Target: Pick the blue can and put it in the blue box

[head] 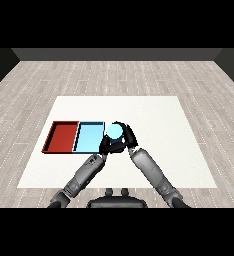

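- Head view is showing the blue can sitting just off the light blue tray's right edge, its lower body hidden.
- Right hand is curling round it; left hand is crowding in, fingers unreadable.
- Red tray is lying alongside toward the table's left edge.

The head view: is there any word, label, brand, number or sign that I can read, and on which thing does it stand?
None: no readable text shows anywhere.
Light blue cylindrical can: plain top, no label seen; its side is hidden by the right hand and left hand.
Flat red tray: no marking.
Flat light blue tray: no marking.
White table: plain.
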